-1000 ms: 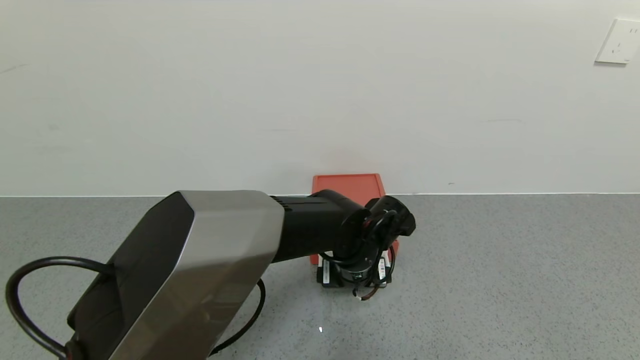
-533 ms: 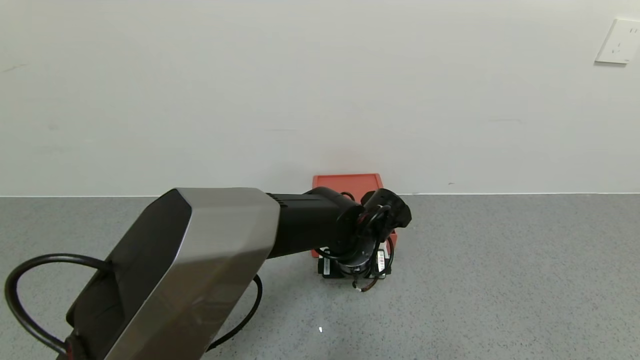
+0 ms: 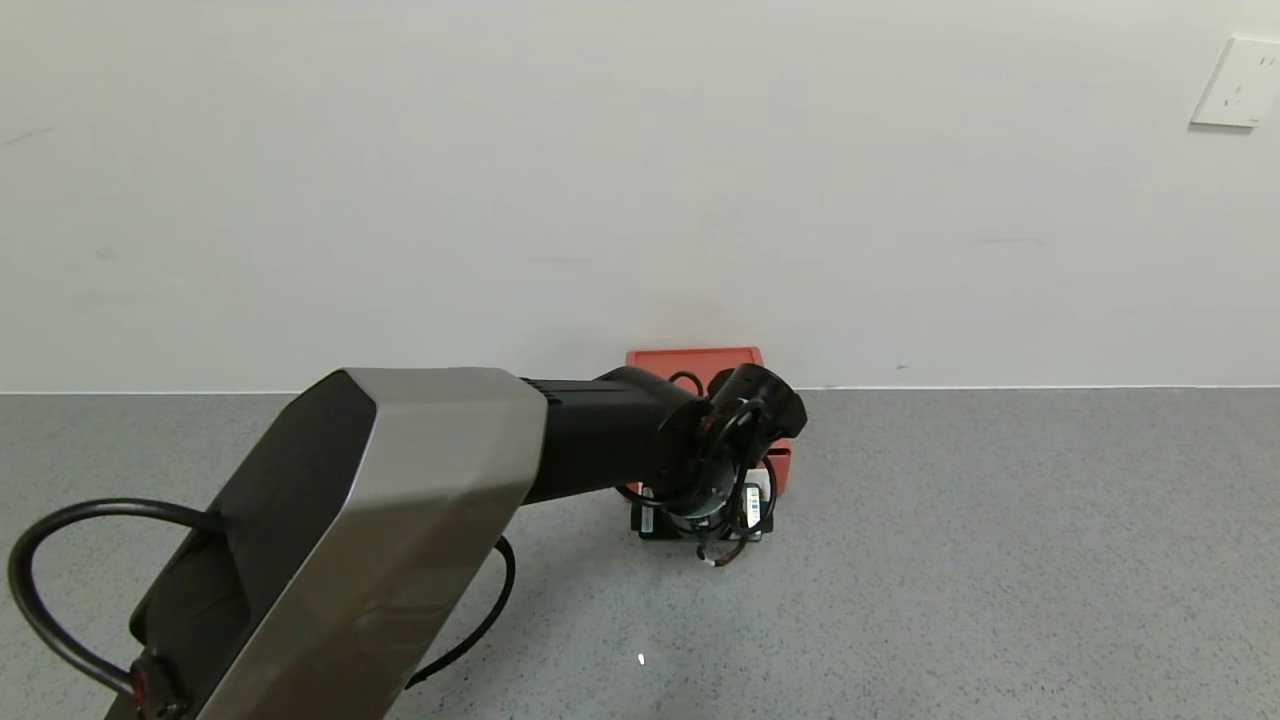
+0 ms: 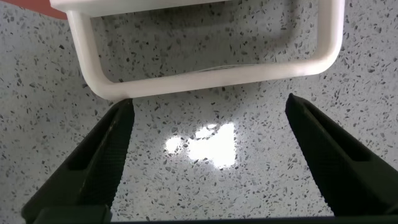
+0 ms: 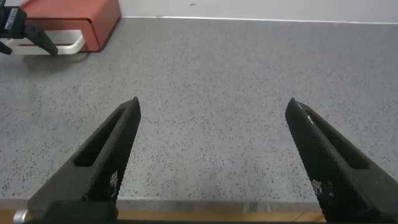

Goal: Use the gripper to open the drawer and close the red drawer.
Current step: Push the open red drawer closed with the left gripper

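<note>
Grey speckled countertop (image 3: pixel 1000 560) across the lower half of the head view, meeting a plain off-white wall (image 3: pixel 500 180) along a thin pale seam at mid-height. At lower left, a looping black cable (image 3: pixel 40 590) beside the silver-and-black left arm (image 3: pixel 400 520), slanting up from the bottom edge toward centre. Just right of centre, the black wrist ending in the left gripper (image 3: pixel 700 525), pointed down at the counter directly in front of the red drawer (image 3: pixel 695 362). Red drawer at centre, set against the wall's base, mostly hidden behind the wrist, only its top and a right-hand corner showing. At upper right, a white wall socket (image 3: pixel 1237 82).

In the left wrist view, left gripper (image 4: pixel 208 115) with jaws spread wide, black fingers (image 4: pixel 99 155) just short of the white handle (image 4: pixel 205 71), not clamping it; a bright glare patch on the stone between the fingers. A sliver of the red drawer (image 4: pixel 37 5) at the upper left corner.

In the right wrist view, red drawer (image 5: pixel 74 18) at upper left with its white handle (image 5: pixel 53 46) toward the counter, the left gripper (image 5: pixel 28 37) at it by the left edge. Right gripper (image 5: pixel 211 112) low in the frame, well apart from the drawer, jaws spread over bare counter.
</note>
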Tool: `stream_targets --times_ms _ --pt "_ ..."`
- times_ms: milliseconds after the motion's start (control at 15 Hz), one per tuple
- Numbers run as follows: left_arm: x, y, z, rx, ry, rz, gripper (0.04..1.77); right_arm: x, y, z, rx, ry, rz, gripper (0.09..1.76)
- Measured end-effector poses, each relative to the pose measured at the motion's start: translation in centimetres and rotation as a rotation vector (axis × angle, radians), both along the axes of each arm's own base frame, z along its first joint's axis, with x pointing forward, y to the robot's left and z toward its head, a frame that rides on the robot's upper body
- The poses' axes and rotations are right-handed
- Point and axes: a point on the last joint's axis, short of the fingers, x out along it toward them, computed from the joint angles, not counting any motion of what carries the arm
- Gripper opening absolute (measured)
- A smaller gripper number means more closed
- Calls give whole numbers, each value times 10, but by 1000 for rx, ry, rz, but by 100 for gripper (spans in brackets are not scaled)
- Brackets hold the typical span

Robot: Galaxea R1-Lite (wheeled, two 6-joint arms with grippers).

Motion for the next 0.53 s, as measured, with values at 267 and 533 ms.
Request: stream_targets --times_ms 267,533 --pt "4 -1 -1 -6 -20 -13 175 0 0 0 0 -1 0 171" --pt "7 0 -2 -5 -28 -17 175 0 0 0 0 -2 0 171"
